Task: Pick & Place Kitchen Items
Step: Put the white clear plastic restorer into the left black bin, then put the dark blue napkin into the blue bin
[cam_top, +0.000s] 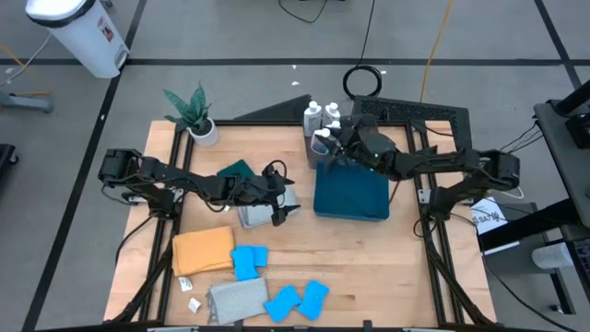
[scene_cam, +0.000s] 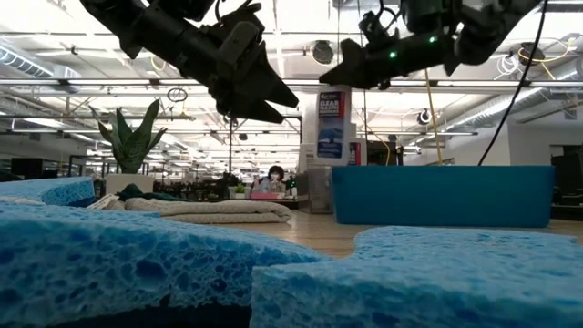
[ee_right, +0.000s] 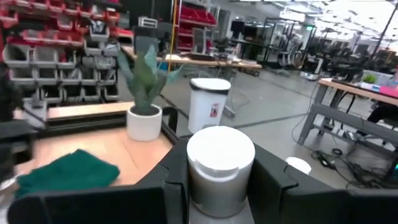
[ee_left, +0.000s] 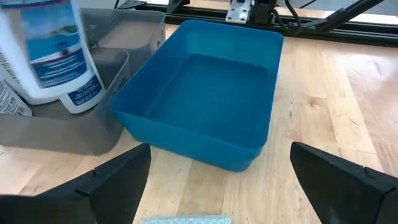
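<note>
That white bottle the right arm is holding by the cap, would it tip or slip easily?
Probably light: the right gripper lifts the white bottle by its cap alone. Tall and narrow, it could tip once set down. The smooth cap may slip if the grip loosens.

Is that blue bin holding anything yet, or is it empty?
Empty. The left wrist view looks straight into the blue bin and shows only its bare floor. The white bottles stand beside it, not inside.

Legible text: "CLEAR" (bottle (ee_left: 53, 56) label partly blurred)
</note>
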Robot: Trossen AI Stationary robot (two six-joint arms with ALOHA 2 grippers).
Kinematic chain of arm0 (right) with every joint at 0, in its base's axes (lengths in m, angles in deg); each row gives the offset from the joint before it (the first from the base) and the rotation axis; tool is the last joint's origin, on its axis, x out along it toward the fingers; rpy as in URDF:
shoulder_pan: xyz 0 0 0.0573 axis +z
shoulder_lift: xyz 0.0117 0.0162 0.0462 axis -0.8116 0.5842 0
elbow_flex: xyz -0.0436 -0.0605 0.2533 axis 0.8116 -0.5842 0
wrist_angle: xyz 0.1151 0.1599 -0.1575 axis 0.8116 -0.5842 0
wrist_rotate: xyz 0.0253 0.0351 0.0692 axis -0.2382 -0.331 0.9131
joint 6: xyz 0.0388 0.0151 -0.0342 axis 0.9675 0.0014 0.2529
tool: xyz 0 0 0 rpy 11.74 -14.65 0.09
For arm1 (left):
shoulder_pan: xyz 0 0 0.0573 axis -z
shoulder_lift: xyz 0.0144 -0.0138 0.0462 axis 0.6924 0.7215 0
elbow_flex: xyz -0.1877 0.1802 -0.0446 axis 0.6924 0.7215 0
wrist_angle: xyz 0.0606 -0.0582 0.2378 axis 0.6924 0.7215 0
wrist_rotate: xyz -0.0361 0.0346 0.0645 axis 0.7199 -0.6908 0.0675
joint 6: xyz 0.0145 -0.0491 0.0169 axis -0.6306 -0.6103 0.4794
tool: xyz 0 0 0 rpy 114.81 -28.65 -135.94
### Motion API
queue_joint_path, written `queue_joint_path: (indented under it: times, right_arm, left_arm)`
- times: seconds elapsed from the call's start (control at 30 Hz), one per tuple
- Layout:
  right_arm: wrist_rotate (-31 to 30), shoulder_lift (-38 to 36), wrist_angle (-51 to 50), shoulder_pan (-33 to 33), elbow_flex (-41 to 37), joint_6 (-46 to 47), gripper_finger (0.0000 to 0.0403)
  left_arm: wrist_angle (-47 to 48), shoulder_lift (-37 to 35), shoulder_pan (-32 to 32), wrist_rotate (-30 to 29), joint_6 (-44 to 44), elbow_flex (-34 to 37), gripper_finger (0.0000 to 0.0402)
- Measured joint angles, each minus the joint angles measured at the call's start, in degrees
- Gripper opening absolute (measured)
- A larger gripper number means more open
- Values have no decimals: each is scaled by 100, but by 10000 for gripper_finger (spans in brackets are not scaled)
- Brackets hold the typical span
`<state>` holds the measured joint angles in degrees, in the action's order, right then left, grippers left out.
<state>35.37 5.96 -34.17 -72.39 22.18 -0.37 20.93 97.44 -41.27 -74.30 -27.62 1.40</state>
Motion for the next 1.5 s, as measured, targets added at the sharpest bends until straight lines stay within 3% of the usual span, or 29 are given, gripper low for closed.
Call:
queue_joint_path:
  times: [0.73, 1.2, 1.5]
  right_arm:
    - [26, 1462, 991, -448, 201, 208, 83]
    - [306, 1694, 915, -659, 201, 583, 85]
    - [302, 1685, 952, -659, 217, 578, 169]
  left_arm:
    - [-37, 4, 0, -2, 92, 2, 390]
    - [-37, 4, 0, -2, 85, 2, 390]
    - [-35, 7, 0, -2, 76, 2, 390]
